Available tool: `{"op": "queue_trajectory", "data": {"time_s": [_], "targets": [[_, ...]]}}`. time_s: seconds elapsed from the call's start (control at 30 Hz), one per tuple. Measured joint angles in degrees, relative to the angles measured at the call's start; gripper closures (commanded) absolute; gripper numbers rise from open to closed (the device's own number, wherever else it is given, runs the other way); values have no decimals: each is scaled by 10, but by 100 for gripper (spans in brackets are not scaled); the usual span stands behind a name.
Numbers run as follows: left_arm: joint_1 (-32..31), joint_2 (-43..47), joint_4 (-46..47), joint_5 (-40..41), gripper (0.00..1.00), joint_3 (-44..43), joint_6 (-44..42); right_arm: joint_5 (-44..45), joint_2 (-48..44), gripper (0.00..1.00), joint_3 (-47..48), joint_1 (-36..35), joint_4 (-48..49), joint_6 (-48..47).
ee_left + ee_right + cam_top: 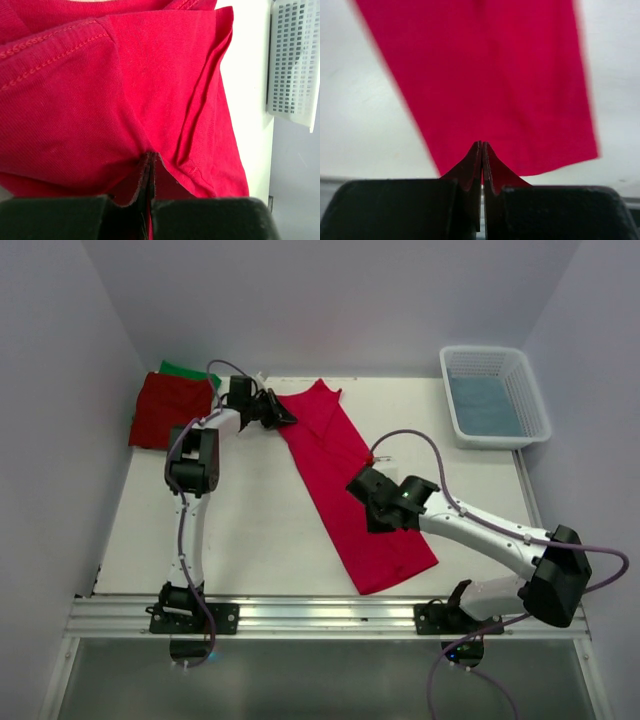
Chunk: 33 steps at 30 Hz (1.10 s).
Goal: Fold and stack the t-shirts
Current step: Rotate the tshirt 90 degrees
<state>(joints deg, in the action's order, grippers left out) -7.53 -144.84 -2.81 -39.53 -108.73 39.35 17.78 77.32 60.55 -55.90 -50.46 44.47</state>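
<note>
Pinching the crimson-pink t-shirt (345, 490), you had the left gripper (150, 165) clamped on cloth at its far end and the right gripper (481, 150) moving shut and empty above its middle. It lay as a long strip diagonally across the table (240, 530). The darker red t-shirt (165, 410) sat far left on the green t-shirt (190, 371).

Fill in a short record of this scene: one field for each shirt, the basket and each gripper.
pink shirt: long folded strip, lying diagonally on the table
red shirt: folded, far left corner, on top of the green one
green shirt: only an edge shows beneath the red shirt
basket: far right corner, blue cloth inside
left gripper: shut on pink shirt, at its far end
right gripper: shut and empty, in the air above pink shirt
</note>
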Motion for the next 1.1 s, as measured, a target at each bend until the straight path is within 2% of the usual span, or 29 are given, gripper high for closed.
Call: {"op": "queue_trajectory", "data": {"time_s": [0.1, 0.27, 0.47, 0.7, 0.93, 1.1], "targets": [[0, 5, -2, 3, 100, 7, -2, 75, -6, 100, -2, 60, -44, -1], [-1, 14, -7, 10, 100, 16, -6, 110, -6, 100, -39, 75, -63, -1], [-2, 20, -12, 17, 100, 22, -10, 89, 4, 100, -101, 75, -32, 0], [-3, 24, -14, 21, 100, 26, -10, 42, 76, 100, -158, 75, 40, 3], [-2, 24, -14, 22, 100, 26, -10, 30, 84, 100, -160, 75, 51, -7], [0, 21, -29, 23, 100, 14, -9, -20, 80, 100, -160, 74, 73, -28]]}}
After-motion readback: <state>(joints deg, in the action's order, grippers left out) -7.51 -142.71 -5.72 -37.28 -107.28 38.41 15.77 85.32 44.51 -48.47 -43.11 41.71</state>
